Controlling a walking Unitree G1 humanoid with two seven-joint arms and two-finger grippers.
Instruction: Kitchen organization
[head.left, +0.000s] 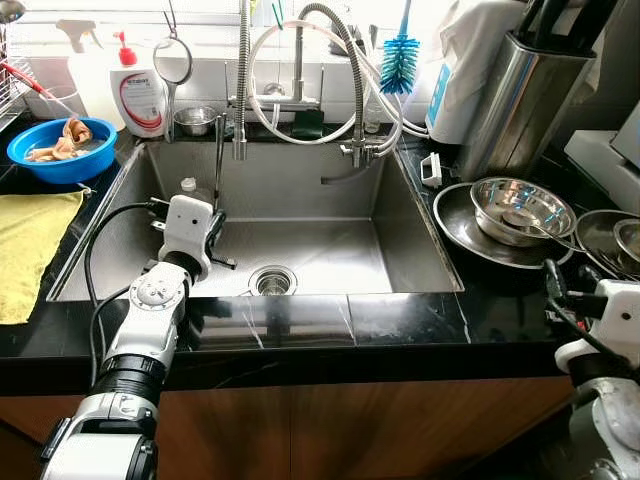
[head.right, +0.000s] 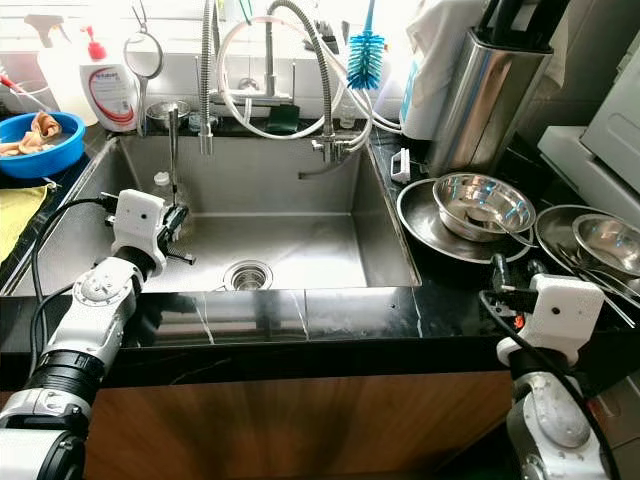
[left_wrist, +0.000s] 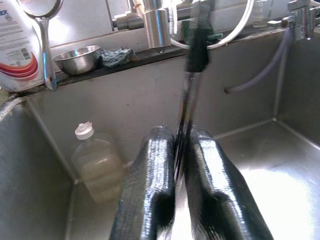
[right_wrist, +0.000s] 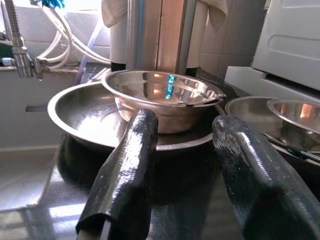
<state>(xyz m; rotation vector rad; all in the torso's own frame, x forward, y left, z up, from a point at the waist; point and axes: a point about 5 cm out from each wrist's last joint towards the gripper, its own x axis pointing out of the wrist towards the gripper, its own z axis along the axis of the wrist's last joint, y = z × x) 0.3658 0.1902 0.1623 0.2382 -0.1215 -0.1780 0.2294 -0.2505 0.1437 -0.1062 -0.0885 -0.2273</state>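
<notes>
Sink basin of stainless steel (head.left: 400, 250) sits before you, set into the glossy black stone bench (head.left: 330, 325). Your left end effector (left_wrist: 184, 165) hangs over the basin's left part, its two black fingers (left_wrist: 150, 185) pinched tight on a thin, long metal utensil with a dark handle (head.left: 218, 160) that stands nearly upright, its upper end reaching toward the ledge behind the sink. Just beyond it, a small clear plastic bottle with a white cap (left_wrist: 96, 161) leans in the basin's back left corner. On the ledge stand a little steel cup (head.left: 195, 120) and a white dish-soap bottle with a red pump (head.left: 138, 88).

Your right end effector (right_wrist: 185, 165) hovers low above the bench to the right of the sink, fingers spread wide apart and holding nothing. Directly ahead of it a shiny steel bowl (right_wrist: 162, 100) rests inside a wide steel plate (right_wrist: 75, 112), near the tall steel knife block (head.left: 520, 100). More steel dishes (head.right: 600, 240) lie further right.

At the far left you have a blue plastic bowl (head.left: 50, 165) holding scraps, beside a yellow cloth (head.left: 30, 240).
</notes>
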